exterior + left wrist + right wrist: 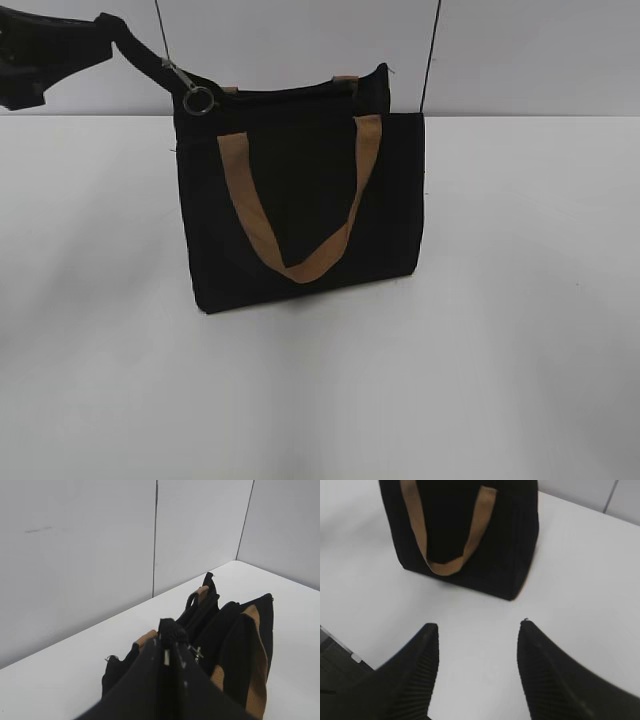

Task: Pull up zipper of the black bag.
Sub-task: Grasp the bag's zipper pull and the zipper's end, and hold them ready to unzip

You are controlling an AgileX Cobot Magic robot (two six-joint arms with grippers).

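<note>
White tabletop (520, 380) and pale wall panels frame the scene; the black bag (300, 215) stands upright near the table's middle, a tan handle (300, 215) drooping down its front. The left gripper (170, 645) sits pressed together at the bag's top left corner, pinching the black fabric end, a metal ring (198, 100) dangling just below it; the right gripper (477, 645) hangs spread wide above bare table, well apart from the bag.
</note>
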